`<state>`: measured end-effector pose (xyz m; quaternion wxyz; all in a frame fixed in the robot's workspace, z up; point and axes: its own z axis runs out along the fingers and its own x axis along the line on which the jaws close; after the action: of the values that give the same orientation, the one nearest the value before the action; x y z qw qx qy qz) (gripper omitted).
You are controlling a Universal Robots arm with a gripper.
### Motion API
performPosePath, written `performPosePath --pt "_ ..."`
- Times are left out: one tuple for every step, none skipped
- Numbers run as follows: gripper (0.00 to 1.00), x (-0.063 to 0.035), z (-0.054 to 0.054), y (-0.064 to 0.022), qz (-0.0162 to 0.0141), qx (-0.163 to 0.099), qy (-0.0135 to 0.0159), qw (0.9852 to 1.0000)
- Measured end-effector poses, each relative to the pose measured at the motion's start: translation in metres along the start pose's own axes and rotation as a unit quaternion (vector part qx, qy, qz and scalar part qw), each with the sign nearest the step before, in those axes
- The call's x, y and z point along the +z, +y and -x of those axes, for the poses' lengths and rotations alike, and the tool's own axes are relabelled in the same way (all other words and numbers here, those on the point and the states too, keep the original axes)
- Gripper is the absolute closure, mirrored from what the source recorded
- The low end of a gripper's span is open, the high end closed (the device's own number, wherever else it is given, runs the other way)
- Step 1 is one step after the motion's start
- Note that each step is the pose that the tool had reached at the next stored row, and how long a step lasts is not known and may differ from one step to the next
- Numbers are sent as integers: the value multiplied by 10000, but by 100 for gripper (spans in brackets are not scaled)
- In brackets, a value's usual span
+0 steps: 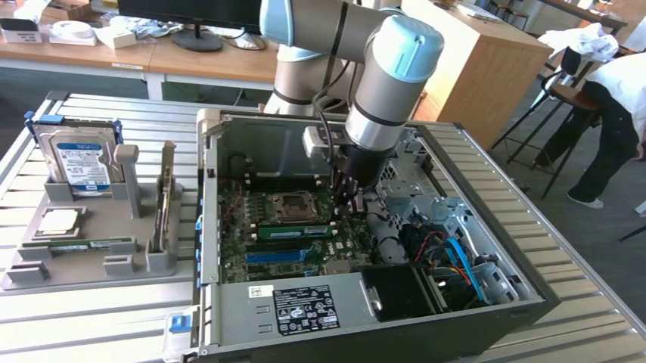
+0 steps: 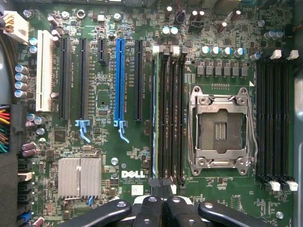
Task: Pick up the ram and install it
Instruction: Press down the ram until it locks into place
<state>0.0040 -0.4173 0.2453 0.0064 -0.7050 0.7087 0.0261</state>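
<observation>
— Ram (image 1: 293, 231), where?
— Down in a slot on the green board (image 2: 94, 118), between the silver chip socket (image 1: 287, 204) and a blue slot (image 1: 283, 255).
— And the claw (image 1: 349, 206)?
— Shut tight, right over one end of the ram. Nothing held, as far as seen. Touching or not, can't tell.
— Anything in the way?
— Walls of the big computer case (image 1: 242, 299) all round, blue and red wires (image 1: 459, 265) close by. Out on the gray tray (image 1: 151, 261): another green stick (image 1: 86, 243), a square silver chip (image 1: 59, 221), a hard drive (image 1: 81, 159) standing up. Person (image 1: 610, 113) bending over, far at the exterior view's right.
— Any words?
— DELL logo (image 2: 132, 173) in white on the board. Sticker (image 1: 305, 308) on the case, too small to read.
</observation>
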Motion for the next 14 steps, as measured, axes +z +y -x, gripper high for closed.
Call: performPosePath --pt "90 0 0 -4 0 -1 -2 10000" --pt "90 0 0 -7 0 -1 -4 10000" --pt "90 0 0 -10 0 -1 -4 10000" --pt "90 -1 0 -11 0 0 -4 10000" --pt "90 0 0 -12 0 0 -5 10000" --pt "90 0 0 -13 0 0 -5 10000" --pt "90 0 -1 -14 0 0 -5 10000" --pt "90 3 -1 -14 0 0 -5 10000" --pt "90 9 -1 -14 0 -1 -6 10000" --pt "90 14 -1 -14 0 0 -5 10000" --pt "90 21 -1 -15 0 0 -5 10000" --pt "90 27 -1 -15 0 -1 -6 10000" --pt "90 33 -2 -15 0 -1 -5 10000" --pt "90 40 -2 -15 0 -1 -5 10000"
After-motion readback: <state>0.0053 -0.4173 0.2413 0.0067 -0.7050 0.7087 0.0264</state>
